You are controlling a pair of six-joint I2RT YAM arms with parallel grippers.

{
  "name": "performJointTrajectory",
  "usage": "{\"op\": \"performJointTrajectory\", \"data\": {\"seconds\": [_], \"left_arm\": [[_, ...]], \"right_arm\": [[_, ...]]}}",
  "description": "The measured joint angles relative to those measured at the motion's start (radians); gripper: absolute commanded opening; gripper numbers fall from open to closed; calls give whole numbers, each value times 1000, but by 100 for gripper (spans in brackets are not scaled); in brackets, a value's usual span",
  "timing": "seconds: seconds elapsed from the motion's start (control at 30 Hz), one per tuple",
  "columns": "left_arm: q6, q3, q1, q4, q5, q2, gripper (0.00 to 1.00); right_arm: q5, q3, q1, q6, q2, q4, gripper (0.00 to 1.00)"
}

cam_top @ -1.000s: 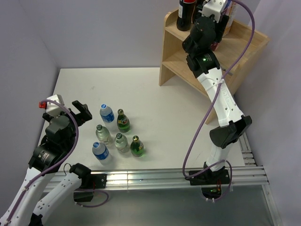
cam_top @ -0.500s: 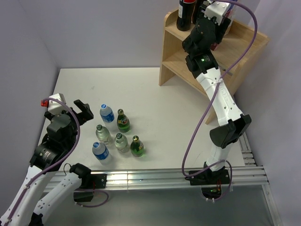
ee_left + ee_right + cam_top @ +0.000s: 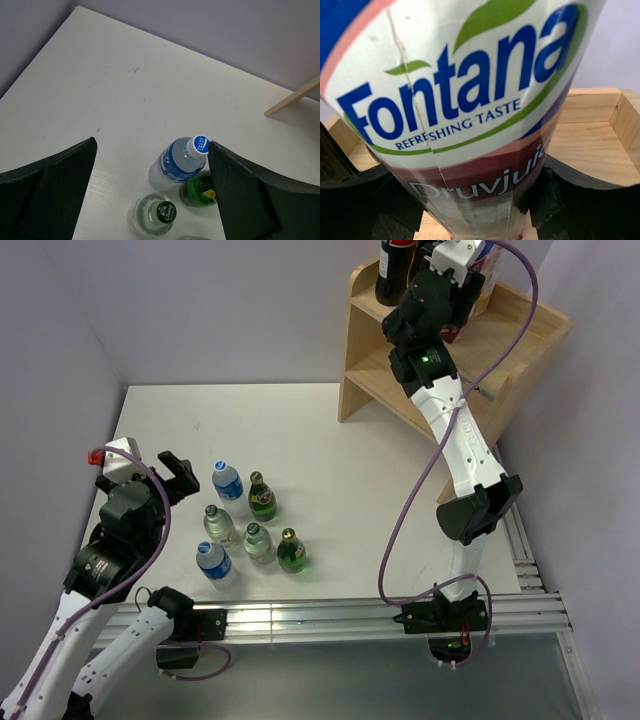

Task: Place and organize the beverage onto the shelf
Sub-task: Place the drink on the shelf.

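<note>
My right gripper (image 3: 480, 200) is shut on a Fontana juice carton (image 3: 470, 100), white with blue lettering and a dark red band, held over the top board of the light-wood shelf (image 3: 520, 330). A red-capped dark cola bottle (image 3: 393, 270) stands on that top board to the carton's left. On the table stand two blue-capped water bottles (image 3: 227, 481) (image 3: 213, 562), two green glass bottles (image 3: 262, 496) (image 3: 291, 551) and two clear green-capped bottles (image 3: 217, 525) (image 3: 258, 542). My left gripper (image 3: 151, 145) hangs open above and just left of this cluster, nothing between its fingers.
The shelf's wooden top (image 3: 590, 145) has raised side panels to the right of the carton. Grey walls close the table at the back and on both sides. The aluminium rail (image 3: 330, 618) with both arm bases runs along the near edge.
My right wrist has shifted a little to the left and farther over the shelf top with the carton. The left gripper has barely moved.
</note>
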Motion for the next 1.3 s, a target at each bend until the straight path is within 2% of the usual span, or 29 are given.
{"op": "performJointTrajectory", "data": {"seconds": [0.3,0.53,0.63,0.77,1.07,1.3], "left_arm": [[2,-1,18,9,33,15,99],[1,-7,18,22,44,42,100],[1,-11,19,23,49,46,99],[1,-14,20,23,51,43,99],[2,-15,23,27,61,43,99],[2,-16,25,26,66,43,99]], "right_arm": [[2,64,0,-48,61,21,16],[1,27,0,-64,54,79,22],[2,26,0,-68,55,89,27],[2,30,0,-67,57,85,40],[1,29,0,-68,57,89,61],[10,56,-1,-68,75,83,65]]}}
